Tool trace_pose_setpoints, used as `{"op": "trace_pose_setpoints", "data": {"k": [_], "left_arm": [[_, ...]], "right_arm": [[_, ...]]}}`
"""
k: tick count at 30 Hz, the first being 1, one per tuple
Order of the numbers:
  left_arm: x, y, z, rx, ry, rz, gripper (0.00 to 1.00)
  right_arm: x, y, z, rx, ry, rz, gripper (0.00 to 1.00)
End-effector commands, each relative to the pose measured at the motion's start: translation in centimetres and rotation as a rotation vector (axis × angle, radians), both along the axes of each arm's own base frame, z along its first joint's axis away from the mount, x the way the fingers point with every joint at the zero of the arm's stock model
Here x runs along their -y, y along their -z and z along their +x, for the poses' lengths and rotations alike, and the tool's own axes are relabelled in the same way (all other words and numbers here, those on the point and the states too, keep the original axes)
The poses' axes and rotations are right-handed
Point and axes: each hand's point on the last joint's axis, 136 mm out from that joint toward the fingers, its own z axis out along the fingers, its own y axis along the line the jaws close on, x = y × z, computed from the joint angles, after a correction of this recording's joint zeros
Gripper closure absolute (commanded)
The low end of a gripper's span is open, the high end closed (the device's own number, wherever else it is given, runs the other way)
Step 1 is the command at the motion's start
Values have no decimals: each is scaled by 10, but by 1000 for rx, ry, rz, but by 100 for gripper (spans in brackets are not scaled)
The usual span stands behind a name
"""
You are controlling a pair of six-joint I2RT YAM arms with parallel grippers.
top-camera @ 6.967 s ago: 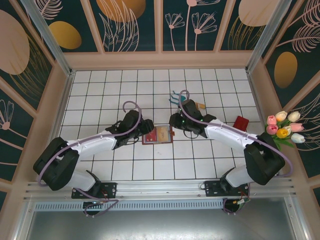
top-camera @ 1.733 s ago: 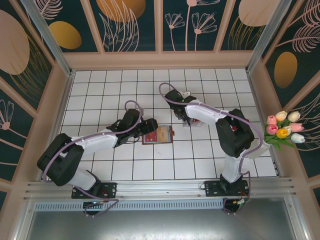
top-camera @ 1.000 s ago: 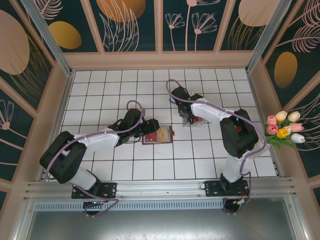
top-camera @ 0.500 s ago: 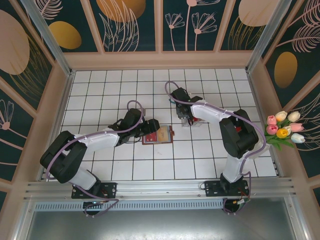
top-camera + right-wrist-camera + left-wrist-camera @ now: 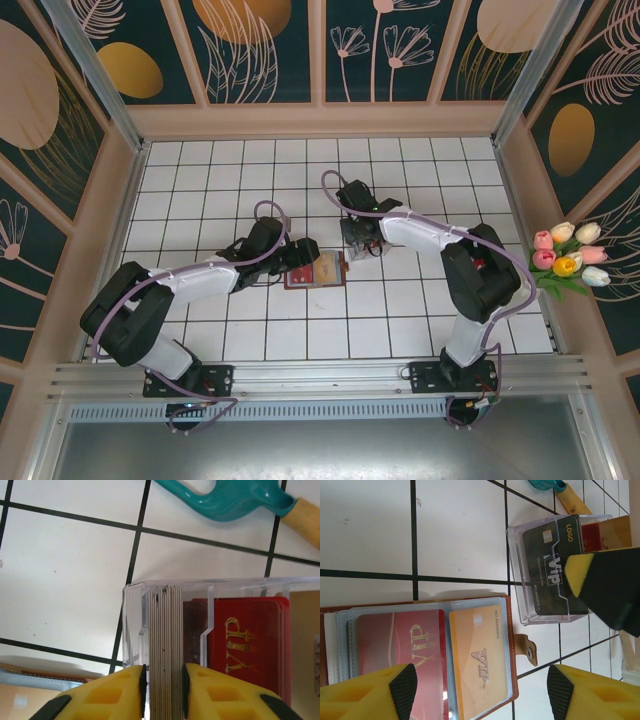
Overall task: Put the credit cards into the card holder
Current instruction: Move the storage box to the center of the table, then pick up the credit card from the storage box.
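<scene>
The card holder (image 5: pixel 322 270) lies open on the tiles, a brown leather wallet (image 5: pixel 513 650) with a red card (image 5: pixel 400 645) and an orange card (image 5: pixel 477 655) in its clear sleeves. My left gripper (image 5: pixel 480 695) hovers open over it, with nothing between its fingers. Just right of the wallet stands a clear plastic box (image 5: pixel 132 625) with a stack of credit cards (image 5: pixel 164 625) on edge inside. My right gripper (image 5: pixel 164 672) is shut on that stack, both pads against it. A black card (image 5: pixel 550 570) faces the left wrist view. A red card (image 5: pixel 247 635) lies inside the box, behind the stack.
A teal-headed garden fork (image 5: pixel 225 500) with a wooden handle lies just beyond the box. A bunch of tulips (image 5: pixel 568 255) sits at the right wall. Wooden walls ring the tiled table. My two grippers (image 5: pixel 303 258) (image 5: pixel 356 243) are close together over the wallet and box.
My right gripper has shifted a little left, toward the wallet, since half a second ago. The left arm and the wallet have stayed put.
</scene>
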Motion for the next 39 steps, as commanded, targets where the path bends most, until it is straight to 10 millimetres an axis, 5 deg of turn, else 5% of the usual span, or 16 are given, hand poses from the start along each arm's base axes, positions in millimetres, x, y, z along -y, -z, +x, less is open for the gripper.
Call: {"op": "trace_pose_setpoints", "data": {"k": [1, 10, 15, 22, 32, 39], "left_arm": [[2, -12, 8, 39, -1, -15, 28], [2, -10, 8, 35, 0, -10, 28], [1, -7, 7, 33, -2, -7, 28], [0, -8, 7, 35, 0, -4, 28], [0, -7, 6, 33, -2, -3, 28], [-1, -7, 7, 34, -4, -2, 28]], "right_arm": [[12, 3, -2, -22, 35, -56, 60], [24, -12, 8, 90, 68, -291, 58], [14, -1, 5, 59, 30, -258, 57], [28, 13, 10, 66, 59, -376, 57], [30, -18, 16, 166, 84, -425, 58], [32, -21, 15, 171, 82, -429, 65]]}}
